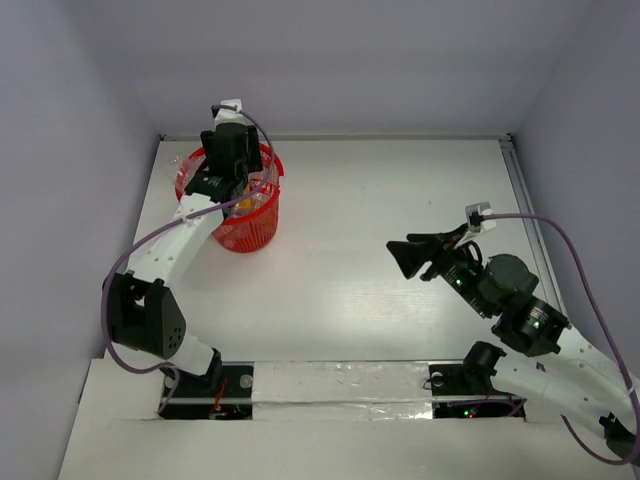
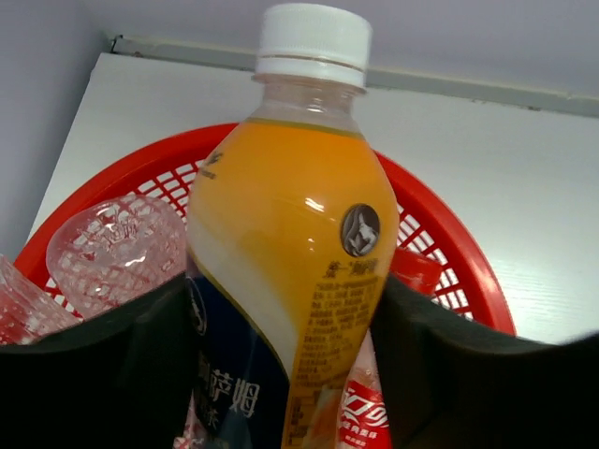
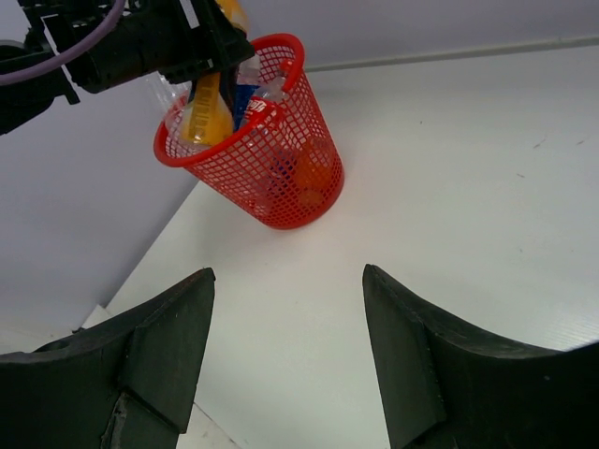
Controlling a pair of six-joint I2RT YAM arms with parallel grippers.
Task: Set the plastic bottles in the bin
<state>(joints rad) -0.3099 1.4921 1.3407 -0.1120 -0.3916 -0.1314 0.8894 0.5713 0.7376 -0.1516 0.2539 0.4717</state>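
Note:
My left gripper (image 2: 285, 313) is shut on the orange bottle (image 2: 290, 234), which has a white cap and a dark label. It holds the bottle upright over the mouth of the red mesh bin (image 2: 449, 238). Inside the bin lie a clear bottle (image 2: 112, 248) and a red-labelled bottle (image 2: 365, 412). In the top view the left gripper (image 1: 230, 175) is over the bin (image 1: 248, 228) at the table's far left. My right gripper (image 1: 405, 255) is open and empty above the table at mid right. Its wrist view shows the bin (image 3: 281, 178) and the orange bottle (image 3: 208, 117) ahead of its fingers (image 3: 168, 337).
The bin stands close to the left wall and the back wall (image 1: 340, 80). A raised rail (image 1: 520, 190) runs along the table's right edge. A taped strip (image 1: 340, 385) lies along the near edge between the arm bases.

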